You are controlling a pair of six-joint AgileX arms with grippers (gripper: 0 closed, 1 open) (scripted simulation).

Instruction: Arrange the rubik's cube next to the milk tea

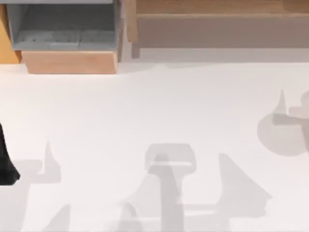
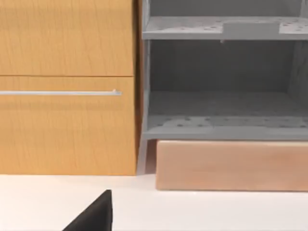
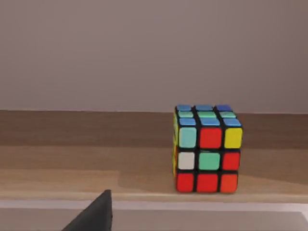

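Your rubik's cube (image 3: 207, 149) stands upright on a wooden shelf (image 3: 86, 178), close to that shelf's front edge, with bare wood stretching away beside it and a plain wall behind; the right wrist view shows it square-on, blue stickers on top.

Your counter (image 1: 154, 111) is white with a wide open middle, marked by grey shadows of the arms. Along its far edge you have a grey open shelving unit (image 1: 63, 26) on a pale wood plinth (image 1: 70, 62) at top-view left, and a long wooden shelf unit (image 1: 217, 24) toward the right.

Your left arm (image 1: 6, 159) sits at the counter's left edge; its wrist view faces an orange-wood drawer front with a metal handle (image 2: 60, 93) beside the grey shelves.

Whether either end effector is spread or pressed together, you cannot tell.
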